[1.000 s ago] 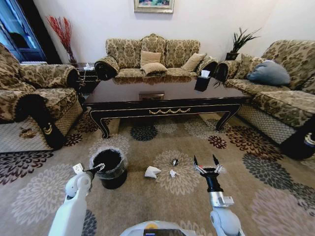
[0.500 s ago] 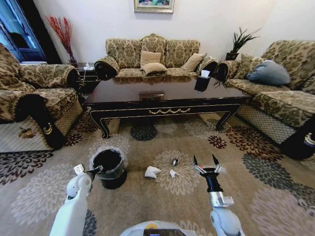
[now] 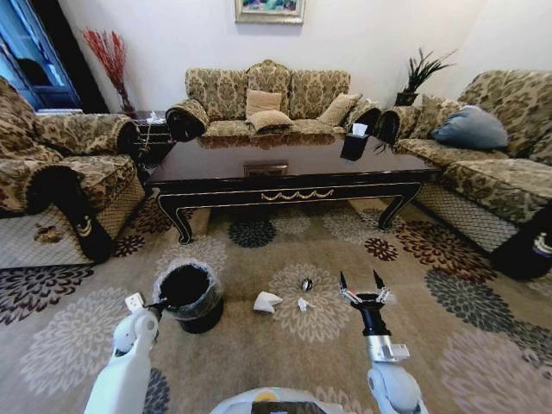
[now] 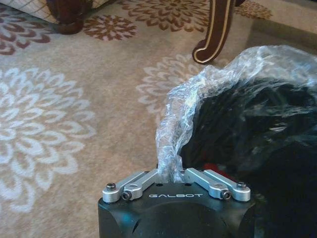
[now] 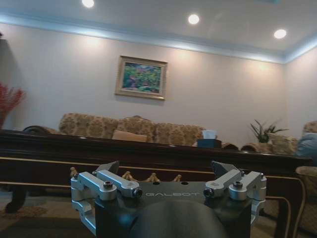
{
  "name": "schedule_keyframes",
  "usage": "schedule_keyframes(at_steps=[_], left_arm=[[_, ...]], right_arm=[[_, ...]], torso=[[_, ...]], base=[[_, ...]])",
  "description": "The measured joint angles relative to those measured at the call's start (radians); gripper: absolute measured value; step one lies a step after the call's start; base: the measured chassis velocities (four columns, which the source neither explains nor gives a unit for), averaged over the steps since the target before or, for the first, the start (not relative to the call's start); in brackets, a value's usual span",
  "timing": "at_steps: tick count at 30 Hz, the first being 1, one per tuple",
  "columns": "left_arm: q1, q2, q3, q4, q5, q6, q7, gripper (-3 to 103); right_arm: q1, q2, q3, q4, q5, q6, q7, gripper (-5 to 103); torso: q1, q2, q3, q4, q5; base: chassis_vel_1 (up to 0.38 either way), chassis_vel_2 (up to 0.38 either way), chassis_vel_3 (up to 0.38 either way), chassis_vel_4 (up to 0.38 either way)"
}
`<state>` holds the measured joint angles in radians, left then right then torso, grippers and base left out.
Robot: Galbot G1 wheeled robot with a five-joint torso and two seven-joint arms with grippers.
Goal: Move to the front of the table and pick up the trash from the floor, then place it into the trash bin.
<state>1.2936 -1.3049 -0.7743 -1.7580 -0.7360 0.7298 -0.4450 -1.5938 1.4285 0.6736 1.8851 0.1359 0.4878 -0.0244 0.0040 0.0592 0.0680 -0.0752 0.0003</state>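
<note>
glossy dark wood table (image 3: 285, 168); crinkled clear plastic liner (image 4: 198, 94) on the black trash bin (image 3: 191, 297); matt patterned carpet floor (image 3: 285, 250).

Before us stands the tabletop (image 3: 259, 164), a sofa (image 3: 269, 99) behind it and an armchair (image 3: 60, 164) at its left. On the floor (image 3: 285, 345) in front, the trash bin (image 3: 189, 296) lies left of the trash (image 3: 266, 301). Our left pincer (image 3: 158, 304) meets the bin's liner (image 4: 208, 94); our right pincer (image 3: 360, 289) hangs right of the trash.

White-shelled arms end in black GALBOT-lettered wrist housings carrying silver screw-fastened linkages and dark pointed fingertips
</note>
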Motion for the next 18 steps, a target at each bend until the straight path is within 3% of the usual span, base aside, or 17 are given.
schedule_keyframes(at_steps=[4,8,9,11,13,16,18], left_arm=[[0.026,0.003,-0.014,-0.026,-0.004,0.003,0.001,2],[0.085,0.011,-0.050,-0.116,-0.026,0.010,-0.003,2],[0.085,0.011,-0.050,-0.116,-0.026,0.010,-0.003,2],[0.132,0.014,-0.081,-0.190,-0.047,0.010,-0.003,2],[0.138,0.014,-0.086,-0.201,-0.051,0.010,-0.002,2],[0.195,0.007,-0.128,-0.292,-0.073,0.009,-0.001,2],[0.206,0.004,-0.135,-0.309,-0.079,0.009,-0.001,2]], right_arm=[[0.028,-0.006,-0.008,-0.012,0.019,-0.033,0.057,100],[0.097,-0.022,-0.038,-0.047,0.110,-0.152,0.193,100],[0.097,-0.022,-0.038,-0.047,0.110,-0.152,0.193,100],[0.143,-0.037,-0.065,-0.071,0.175,-0.239,0.304,100],[0.149,-0.039,-0.069,-0.075,0.189,-0.250,0.317,100],[0.217,-0.055,-0.106,-0.119,0.344,-0.354,0.471,100],[0.231,-0.056,-0.113,-0.130,0.371,-0.372,0.505,100]], torso=[[0.000,0.000,0.000,-0.0006,-0.0013],[0.000,0.000,0.000,0.0000,-0.0005],[0.000,0.000,0.000,0.0000,-0.0005],[0.000,0.000,0.000,0.0002,-0.0011],[0.000,0.000,0.000,0.0001,-0.0009],[0.000,0.000,0.000,-0.0002,-0.0003],[0.000,0.000,0.000,-0.0001,-0.0004]], base=[[0.000,0.000,0.000,0.000],[0.000,0.000,0.000,0.000],[0.000,0.000,0.000,0.000],[0.000,0.000,0.000,0.000],[0.000,0.000,0.000,0.000],[0.000,0.000,0.000,0.000],[0.000,0.000,0.000,0.000]])
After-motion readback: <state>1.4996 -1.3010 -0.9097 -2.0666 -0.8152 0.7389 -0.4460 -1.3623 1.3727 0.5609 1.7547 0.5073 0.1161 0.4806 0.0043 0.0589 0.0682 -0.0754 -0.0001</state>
